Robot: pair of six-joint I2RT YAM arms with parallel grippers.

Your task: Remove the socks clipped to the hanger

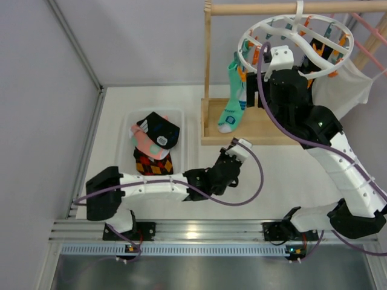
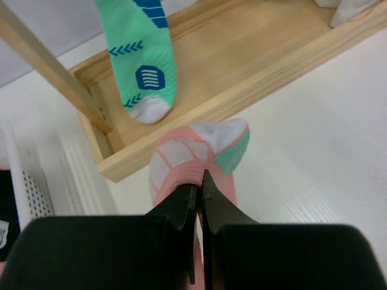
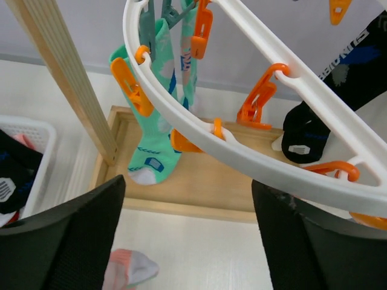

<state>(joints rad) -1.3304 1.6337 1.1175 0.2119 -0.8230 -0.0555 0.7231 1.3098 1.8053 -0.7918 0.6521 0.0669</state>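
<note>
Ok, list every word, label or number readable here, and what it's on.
None reads cleanly.
White lettering on the hanging black sock: blurred and cut off, unreadable.
White patch on the black toe below it: too small.
Blue badge on the mint sock: stripes and chevrons, no letters.
Striped label in the white basket: too small.

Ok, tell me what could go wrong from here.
1. The left gripper pinches the pink sock only by its edge, so it may slip before reaching the white basket.
2. The right gripper stands open close to the hanger; closing here could catch its ring or an orange peg rather than the mint sock, tugging the whole hanger.
</note>
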